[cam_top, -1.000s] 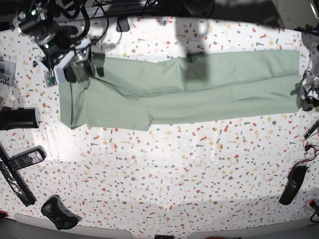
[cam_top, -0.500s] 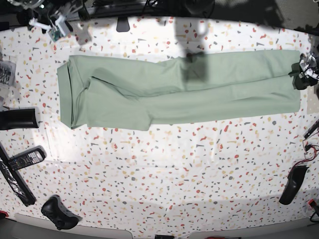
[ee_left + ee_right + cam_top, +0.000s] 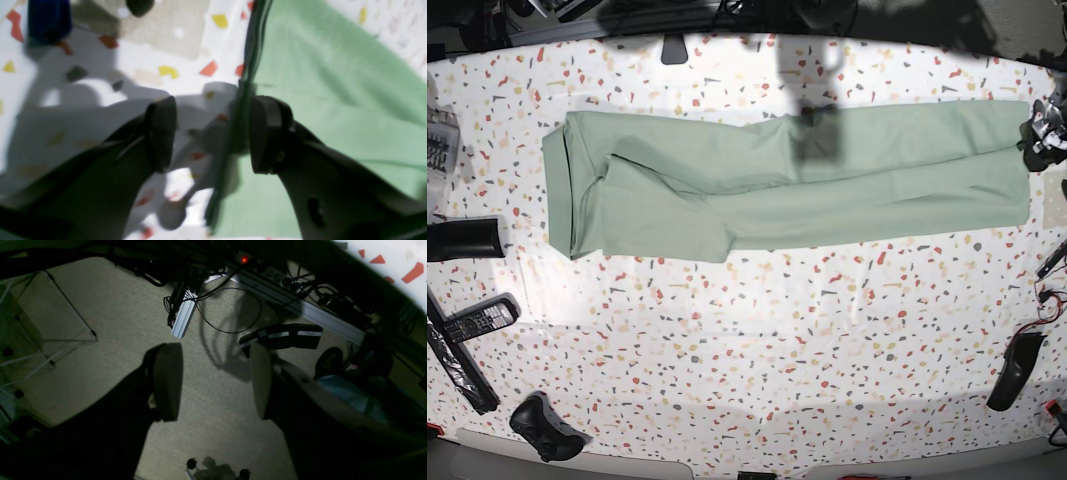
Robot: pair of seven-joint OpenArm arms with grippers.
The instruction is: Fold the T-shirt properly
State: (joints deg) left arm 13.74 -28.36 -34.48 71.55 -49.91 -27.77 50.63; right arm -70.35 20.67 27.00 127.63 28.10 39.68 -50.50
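Observation:
The pale green T-shirt [image 3: 807,190] lies flat on the speckled table [image 3: 777,350] as a long strip folded lengthwise, running from left to right. My left gripper [image 3: 1040,133] hovers at the strip's right end. In the left wrist view this gripper [image 3: 213,133] is open, astride the T-shirt's [image 3: 333,100] dark edge, with one finger [image 3: 267,133] over the cloth and the other over bare table. My right gripper [image 3: 213,381] is open and empty, off the table and above the carpeted floor. It is out of the base view.
Along the table's left side sit a black cylinder [image 3: 462,238], a remote [image 3: 475,318], a black strip [image 3: 457,365] and a game controller [image 3: 547,428]. A black object [image 3: 1013,372] lies at the right edge. Cables and a power strip [image 3: 183,318] are on the floor.
My right gripper has left the shirt's left end and pulled back past the far table edge, out of the base view. My left gripper has moved along the shirt's right end toward the far corner.

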